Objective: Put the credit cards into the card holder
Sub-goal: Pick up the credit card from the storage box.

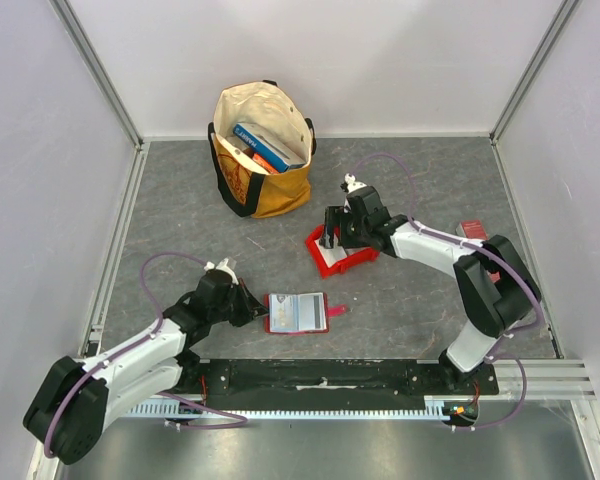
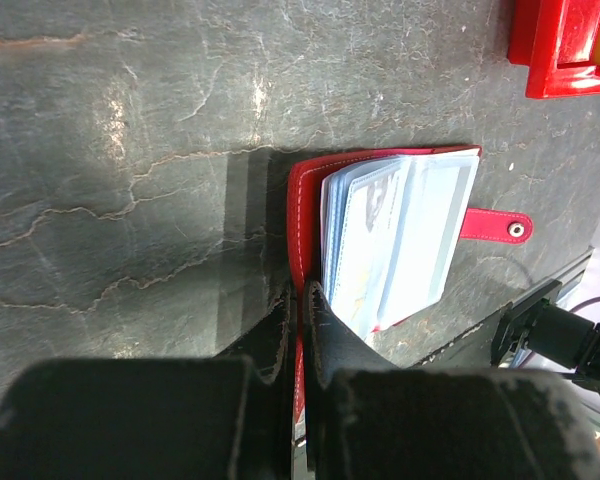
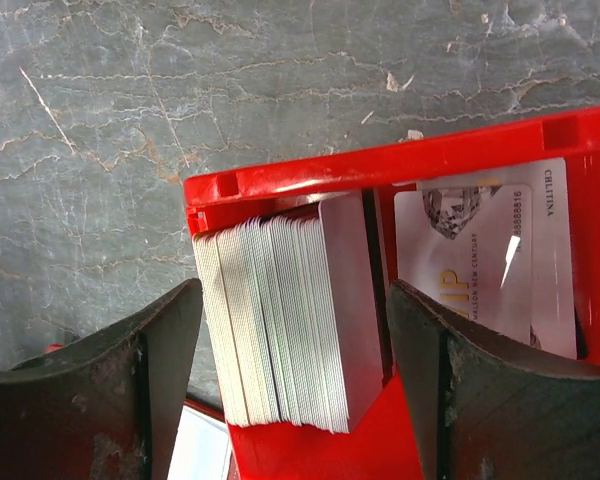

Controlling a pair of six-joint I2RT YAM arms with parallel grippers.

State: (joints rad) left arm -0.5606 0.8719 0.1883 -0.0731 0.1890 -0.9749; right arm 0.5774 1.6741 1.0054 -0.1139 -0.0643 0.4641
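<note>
Grey stone-patterned table (image 1: pixel 420 180), enclosed by white walls (image 1: pixel 40 150) on three sides.

Left arm (image 1: pixel 130 362) is laid low across the near left of the table. Right arm (image 1: pixel 435 250) is reached in from the right towards the centre.

Tote bag (image 1: pixel 263 150), cream and mustard, is stood open at the far centre, with books (image 1: pixel 265 145) seen inside it.

Red bin (image 1: pixel 352 262) is set on the table near the centre, under the right arm's wrist. In the right wrist view its wall (image 3: pixel 380 165) and an inner divider are seen.

Card holder (image 1: pixel 297 312) is laid open on the table at near centre, in front of the bin and apart from it. Its clear sleeves (image 2: pixel 410 240) are fanned upward.

Left gripper (image 2: pixel 302 300) is clamped on the left edge of the holder's red cover (image 2: pixel 305 200).

Right gripper (image 3: pixel 292 295) is held wide apart, one finger on each side of the stack. Whether the pads touch the stack cannot be told from this view.

Credit cards (image 3: pixel 280 320) are stood on edge as a tight stack in the bin's left compartment. Two printed cards are laid flat in the compartment beside it.

Snap tab (image 2: pixel 495 225) is seen sticking out from the holder's right cover, flat on the table.
</note>
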